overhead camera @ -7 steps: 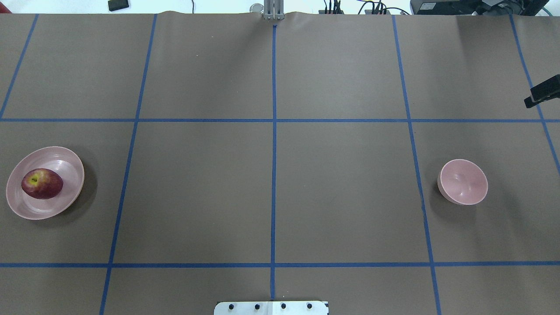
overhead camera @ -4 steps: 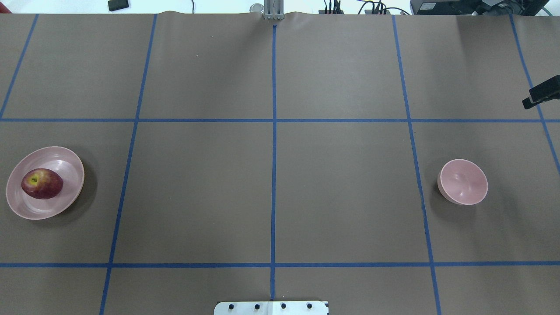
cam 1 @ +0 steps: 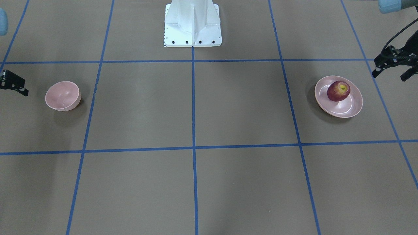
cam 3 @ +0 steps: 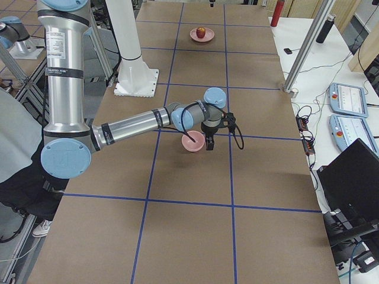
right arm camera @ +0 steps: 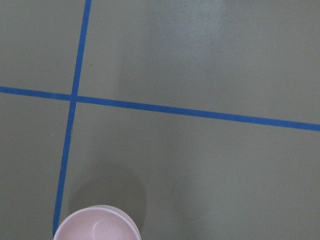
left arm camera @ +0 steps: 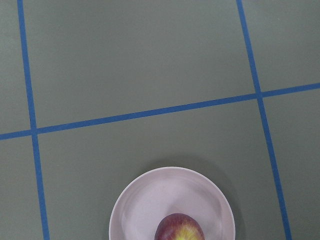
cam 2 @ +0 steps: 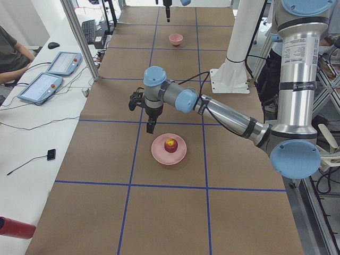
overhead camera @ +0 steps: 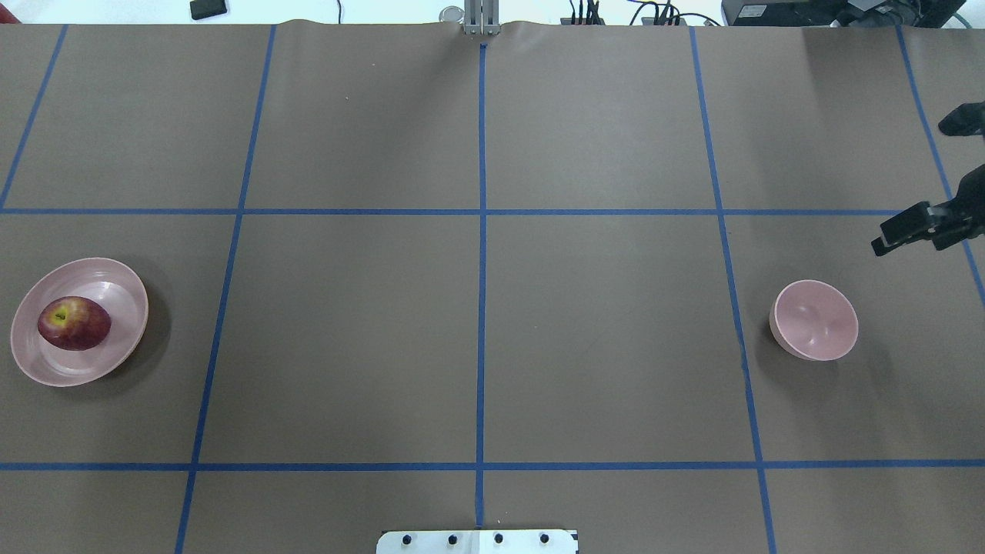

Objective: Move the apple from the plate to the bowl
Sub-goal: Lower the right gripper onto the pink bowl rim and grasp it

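The dark red apple (overhead camera: 74, 323) with a yellow stem end lies on the wide pale pink plate (overhead camera: 127, 292) at the table's left. It also shows in the front view (cam 1: 338, 91) and at the bottom of the left wrist view (left arm camera: 179, 229). The small pale pink bowl (overhead camera: 814, 320) stands empty at the right. My left gripper (cam 1: 390, 75) hovers open beside the plate, beyond its outer side, and is out of the overhead view. My right gripper (cam 1: 14, 88) hovers open beside the bowl; its fingers (overhead camera: 900, 235) reach in at the overhead view's right edge.
The robot's white base (cam 1: 192, 23) stands at the table's near middle. Blue tape lines (overhead camera: 481, 231) divide the brown table into squares. A metal post clamp (overhead camera: 481, 19) sits at the far edge. Tablets (cam 2: 45, 85) lie on the side table.
My right gripper has come further into the overhead view, nearer the bowl, and now shows two separate fingers. Apple, plate and bowl have not moved.
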Controlling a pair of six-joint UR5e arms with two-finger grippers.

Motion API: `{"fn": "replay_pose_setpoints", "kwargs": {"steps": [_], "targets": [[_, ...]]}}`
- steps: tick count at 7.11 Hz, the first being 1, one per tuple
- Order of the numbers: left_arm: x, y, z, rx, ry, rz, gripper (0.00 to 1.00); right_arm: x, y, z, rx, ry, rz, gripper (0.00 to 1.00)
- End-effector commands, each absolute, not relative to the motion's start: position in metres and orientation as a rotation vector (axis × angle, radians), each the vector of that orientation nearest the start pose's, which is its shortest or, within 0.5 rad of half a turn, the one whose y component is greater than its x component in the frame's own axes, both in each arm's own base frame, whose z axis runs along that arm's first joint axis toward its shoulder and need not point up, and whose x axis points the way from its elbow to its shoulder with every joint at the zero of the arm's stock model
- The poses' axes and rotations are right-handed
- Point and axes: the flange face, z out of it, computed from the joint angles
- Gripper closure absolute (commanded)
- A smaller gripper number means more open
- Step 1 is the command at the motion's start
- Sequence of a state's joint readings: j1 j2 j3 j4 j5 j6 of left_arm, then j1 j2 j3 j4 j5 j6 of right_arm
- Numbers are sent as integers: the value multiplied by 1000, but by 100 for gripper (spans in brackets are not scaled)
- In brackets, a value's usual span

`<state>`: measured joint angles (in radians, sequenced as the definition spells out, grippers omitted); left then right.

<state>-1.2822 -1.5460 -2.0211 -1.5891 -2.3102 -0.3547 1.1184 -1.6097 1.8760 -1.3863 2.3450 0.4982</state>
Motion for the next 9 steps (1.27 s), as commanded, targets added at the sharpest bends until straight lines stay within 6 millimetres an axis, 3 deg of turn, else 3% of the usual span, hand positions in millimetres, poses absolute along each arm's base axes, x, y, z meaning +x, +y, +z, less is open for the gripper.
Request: {"fn": "replay_pose_setpoints", "kwargs": {"steps": [1, 2, 3, 5, 7, 9], "targets": [[71, -470, 456, 160, 817, 99, 2, -196, -435, 544, 48, -801, -145, 0], [71, -471, 457, 158, 817, 95, 2, -195, -430, 557, 22, -800, -141, 6], [70, -469, 451, 165, 824, 95, 2, -197, -427, 551, -1, -837, -148, 15], [71, -471, 457, 158, 818, 96, 2, -206, -424, 552, -20, -851, -173, 9], [71, -470, 456, 157, 824, 95, 2, -235, -413, 557, -35, -824, -223, 6], [72, -470, 455, 156, 826, 97, 2, -238, -416, 574, -49, -798, -223, 13]]}}
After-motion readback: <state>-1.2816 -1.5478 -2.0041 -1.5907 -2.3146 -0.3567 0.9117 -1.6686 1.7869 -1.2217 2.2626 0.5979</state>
